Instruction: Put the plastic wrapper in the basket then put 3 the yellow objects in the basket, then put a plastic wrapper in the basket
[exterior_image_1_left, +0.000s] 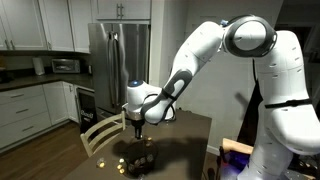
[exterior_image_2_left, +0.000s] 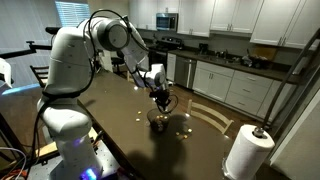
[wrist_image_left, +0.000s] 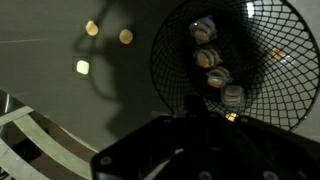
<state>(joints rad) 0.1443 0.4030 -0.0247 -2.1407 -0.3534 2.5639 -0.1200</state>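
Note:
The basket (wrist_image_left: 170, 60) is a dark wire-mesh bowl on the brown table, seen in both exterior views (exterior_image_1_left: 141, 156) (exterior_image_2_left: 158, 119). Several pale roundish pieces (wrist_image_left: 208, 57) lie in a row inside it; I cannot tell whether any of them is the plastic wrapper. Several yellow objects (wrist_image_left: 126, 36) (wrist_image_left: 92, 28) (wrist_image_left: 83, 67) lie on the table beside the basket. My gripper (wrist_image_left: 200, 120) hangs just above the basket's far rim and is shut (exterior_image_1_left: 137, 122) (exterior_image_2_left: 161, 101). A small yellow glint (wrist_image_left: 232, 117) shows at its dark tip; whether it is held is unclear.
A wooden chair (exterior_image_1_left: 100, 132) stands against the table edge close to the basket. A paper towel roll (exterior_image_2_left: 247, 152) stands near the table corner. Kitchen counters, a fridge (exterior_image_1_left: 118, 62) and cabinets lie behind.

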